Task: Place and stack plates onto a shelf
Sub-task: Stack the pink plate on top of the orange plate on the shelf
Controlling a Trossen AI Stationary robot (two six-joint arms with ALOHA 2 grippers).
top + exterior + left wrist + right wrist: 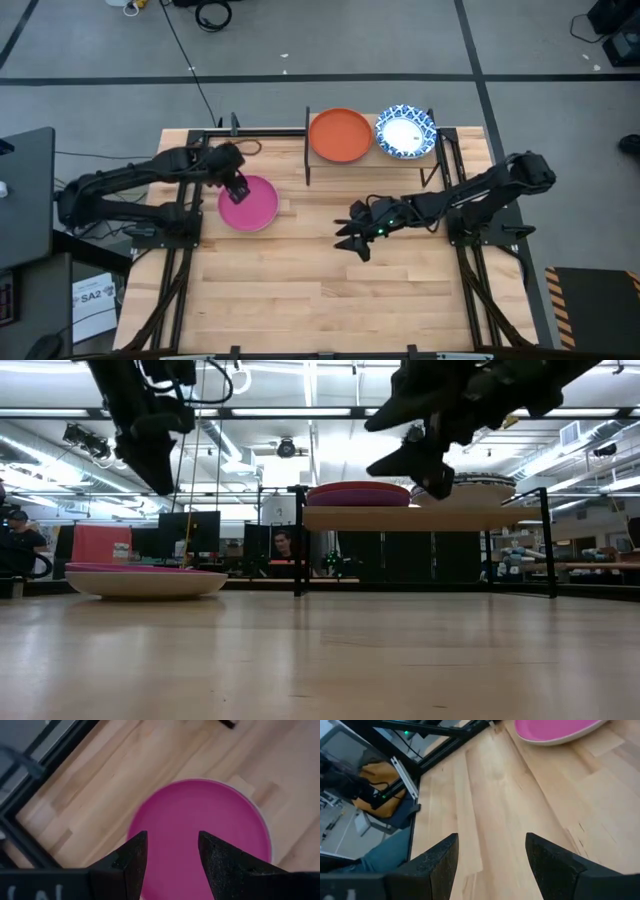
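Observation:
A magenta plate with a cream underside rests on its base on the tabletop, left of centre. My left gripper hangs open above the plate's far-left part, well clear of it; its wrist view looks down on the plate between the fingers. My right gripper is open and raised over the table's middle. The shelf stands at the far edge. It carries an orange plate lying on a purple one, and beside them a white, blue-rimmed plate.
Black frame rails run along the table's left and right sides. The shelf's thin black legs stand on the far part of the table. Bare wood fills the near half. People sit in the room behind.

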